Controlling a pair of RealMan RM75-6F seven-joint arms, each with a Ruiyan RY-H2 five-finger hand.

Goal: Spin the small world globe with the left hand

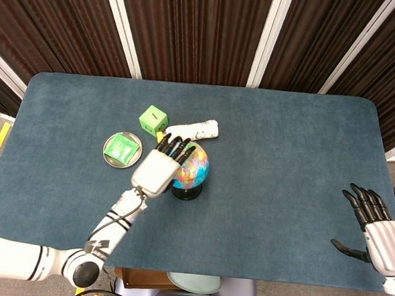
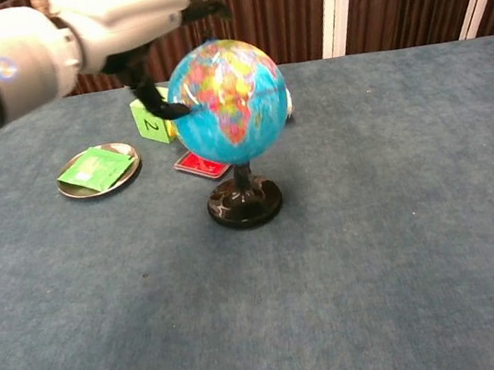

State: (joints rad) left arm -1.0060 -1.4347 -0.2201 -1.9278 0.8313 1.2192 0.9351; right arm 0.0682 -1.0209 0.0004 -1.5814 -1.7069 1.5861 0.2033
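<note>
**Left hand at the globe's flank, poised for the spin**

Pictured near the middle of the blue felt-covered surface (image 1: 291, 147): small multicoloured world globe on a black round stand (image 2: 228, 104), upright, spin axis close to vertical. Set against its left side, white robotic left hand with black fingers (image 1: 157, 170), fingers spread and extended over the upper left of the sphere, thumb (image 2: 156, 100) reaching down to the sphere's left flank in the chest view; nothing clasped, contact by touch alone as far as can be judged. Globe thus just to the right of the left hand and partly beneath its fingertips, so a sideways sweep around the upright axis looks the natural stroke. Far nearer than the white robotic right hand (image 1: 375, 229), idle with fingers apart and holding nothing at the front right corner, well apart from the globe. Behind the globe, toward the back left: green numbered cube (image 2: 151, 115), small round metal dish with a green packet (image 2: 97, 169), white wrapped bottle lying on its side (image 1: 193, 129), red flat item (image 2: 202, 165).
</note>
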